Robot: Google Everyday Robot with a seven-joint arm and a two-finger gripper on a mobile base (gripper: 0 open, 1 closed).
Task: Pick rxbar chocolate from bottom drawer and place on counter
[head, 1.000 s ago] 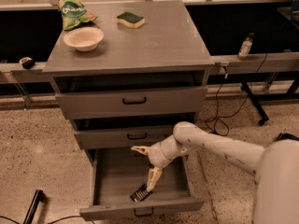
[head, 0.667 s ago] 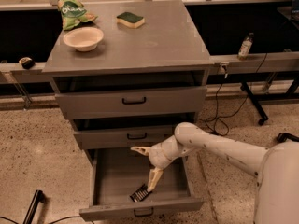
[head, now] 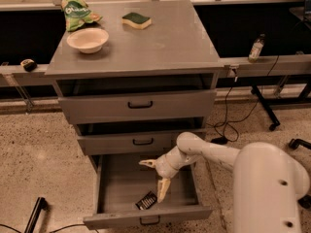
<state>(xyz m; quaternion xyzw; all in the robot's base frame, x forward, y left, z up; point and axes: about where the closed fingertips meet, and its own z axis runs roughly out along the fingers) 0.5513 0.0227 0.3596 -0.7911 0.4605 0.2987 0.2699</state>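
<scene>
The bottom drawer is pulled open below two grey drawers. The rxbar chocolate, a small black bar with white lettering, lies flat near the drawer's front edge. My gripper hangs inside the open drawer just above and right of the bar. Its fingers are spread wide, one pointing left and one pointing down beside the bar. It holds nothing. The grey counter tops the cabinet.
On the counter stand a cream bowl, a green snack bag and a green-topped yellow sponge. A bottle stands on the ledge at right. Cables and a black stand leg lie on the speckled floor at right.
</scene>
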